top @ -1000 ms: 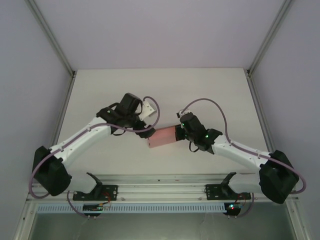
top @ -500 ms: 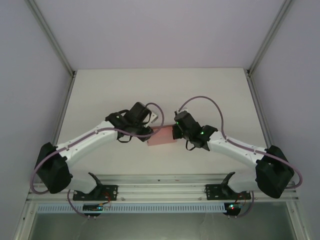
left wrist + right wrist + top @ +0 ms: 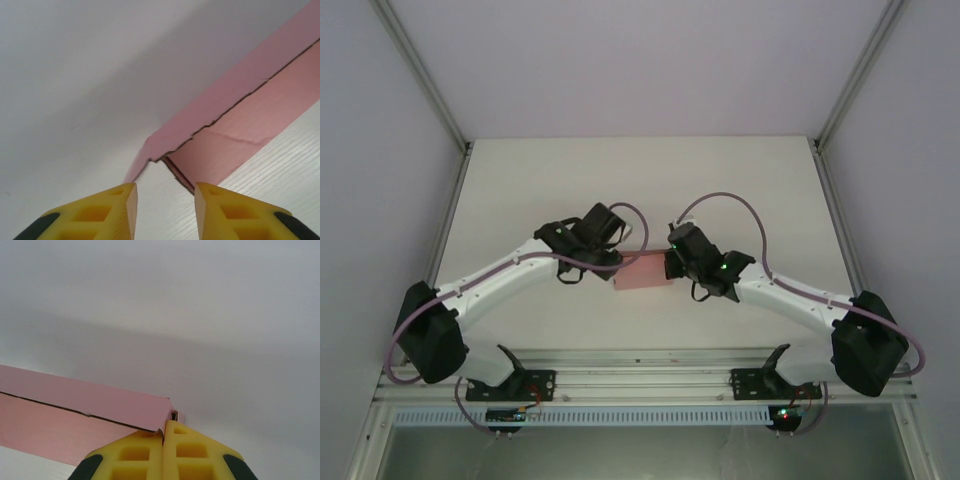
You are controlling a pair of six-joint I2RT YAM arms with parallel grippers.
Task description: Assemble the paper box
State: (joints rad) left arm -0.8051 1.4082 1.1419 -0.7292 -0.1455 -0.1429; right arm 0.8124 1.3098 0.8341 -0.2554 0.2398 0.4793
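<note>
The pink paper box point(image 3: 642, 273) lies on the white table between my two grippers, partly folded. In the left wrist view the paper box point(image 3: 240, 120) runs diagonally, a raised side wall meeting the base near an open corner just ahead of my yellow fingertips point(image 3: 122, 205). My left gripper point(image 3: 165, 200) stands open at that left end with bare table between its fingers. My right gripper point(image 3: 164, 432) is shut on the right end wall of the paper box point(image 3: 100, 402), fingers pressed together with the card edge pinched between them. From above, the right gripper point(image 3: 670, 264) sits at the box's right edge.
The white table point(image 3: 640, 180) stretches behind the arms toward the back wall. Aluminium frame posts point(image 3: 420, 75) rise at both back corners. A metal rail point(image 3: 640, 372) with the arm bases runs along the near edge.
My left gripper has turned and lowered slightly at the box's left end. The right gripper has shifted slightly left and back with the box, which has rotated a little.
</note>
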